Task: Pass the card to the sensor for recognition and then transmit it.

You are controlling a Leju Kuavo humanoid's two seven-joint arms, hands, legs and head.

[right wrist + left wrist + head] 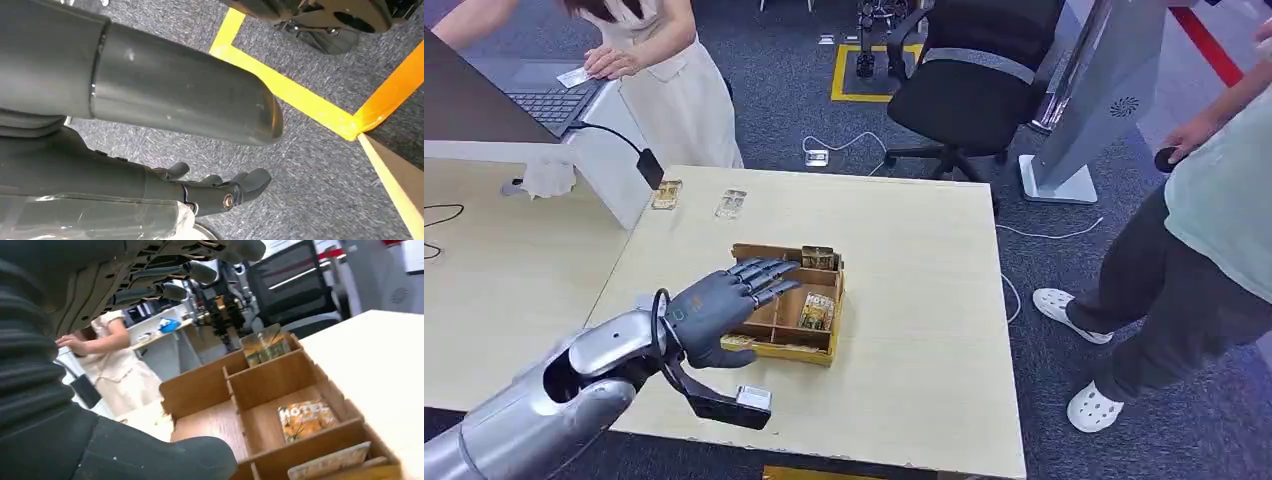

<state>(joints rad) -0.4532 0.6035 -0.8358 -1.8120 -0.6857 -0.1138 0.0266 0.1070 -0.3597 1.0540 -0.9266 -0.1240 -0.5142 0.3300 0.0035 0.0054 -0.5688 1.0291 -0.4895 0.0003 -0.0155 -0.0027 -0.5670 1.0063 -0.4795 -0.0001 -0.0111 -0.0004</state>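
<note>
Lying flat in wooden box (826,349), card (817,311), long axis front-to-back

Black office chair (972,85) on grey carpet (1044,330) w/ yellow tape square (849,75). Laptop (549,100) on side desk, person (659,60) touching it. 2nd person (1199,250) at right, white clogs.

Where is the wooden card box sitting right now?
In the head view the wooden card box sits mid-table on the light wooden table, left of its centre, directly under the left hand, with two loose cards beyond it near the far edge.
</note>
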